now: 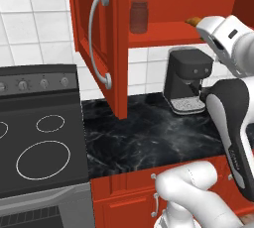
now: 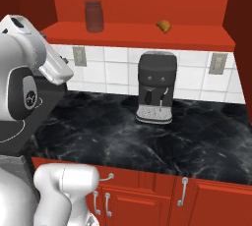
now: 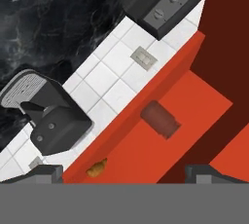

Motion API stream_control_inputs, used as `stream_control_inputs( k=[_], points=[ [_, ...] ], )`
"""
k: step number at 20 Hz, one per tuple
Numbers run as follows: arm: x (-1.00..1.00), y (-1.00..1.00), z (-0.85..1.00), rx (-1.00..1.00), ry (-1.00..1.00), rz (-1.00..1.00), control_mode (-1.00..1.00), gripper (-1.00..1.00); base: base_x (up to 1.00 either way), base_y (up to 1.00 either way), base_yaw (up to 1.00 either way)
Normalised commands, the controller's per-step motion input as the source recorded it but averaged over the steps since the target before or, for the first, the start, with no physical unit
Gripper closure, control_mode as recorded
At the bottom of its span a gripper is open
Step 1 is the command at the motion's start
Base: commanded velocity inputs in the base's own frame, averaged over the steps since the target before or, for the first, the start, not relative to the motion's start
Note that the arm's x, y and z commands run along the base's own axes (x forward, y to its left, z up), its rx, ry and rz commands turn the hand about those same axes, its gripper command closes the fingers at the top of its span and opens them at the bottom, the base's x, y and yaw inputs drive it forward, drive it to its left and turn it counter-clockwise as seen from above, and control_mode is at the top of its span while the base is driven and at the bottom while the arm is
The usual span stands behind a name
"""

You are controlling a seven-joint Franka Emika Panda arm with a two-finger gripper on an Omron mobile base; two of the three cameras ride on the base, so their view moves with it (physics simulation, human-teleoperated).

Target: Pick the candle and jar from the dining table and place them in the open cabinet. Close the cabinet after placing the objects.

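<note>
A red kitchen with white wall tiles: a black marble surface runs over red drawer fronts, with a black stove at its left end and a dark coffee machine standing against the tiles. Above it the cabinet stands open, its door with the long curved silver handle swung out to the left. The jar stands upright on the cabinet's floor near the open door, and a golden-brown croissant lies further right on the same board, well apart from it. The pincer hangs in front of the cabinet with its finger tips spread wide and nothing between them; the jar shows just ahead of it in the hand view.
</note>
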Motion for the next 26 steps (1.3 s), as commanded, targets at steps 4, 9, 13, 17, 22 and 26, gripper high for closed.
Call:
stream_control_inputs(
  k=[4, 9, 13, 17, 22, 26],
  points=[
    [-0.1, 0.0, 0.0, 0.0, -0.03, 0.0, 1.0, -1.0, -0.27, 0.0, -0.03],
    [0.0, 0.0, 0.0, 0.0, 0.0, 0.0, 1.0, -1.0, -0.67, 0.0, -0.22],
    [0.0, 0.0, 0.0, 0.0, 0.0, 0.0, 1.0, -1.0, -0.61, 0.0, -0.3],
    [0.0, 0.0, 0.0, 0.0, 0.0, 0.0, 1.0, -1.0, -0.61, 0.0, -0.34],
    [0.0, 0.0, 0.0, 0.0, 0.0, 0.0, 1.0, -1.0, -0.72, 0.0, -0.37],
    [0.0, 0.0, 0.0, 0.0, 0.0, 0.0, 1.0, -1.0, -0.78, 0.02, -0.37]
  ],
)
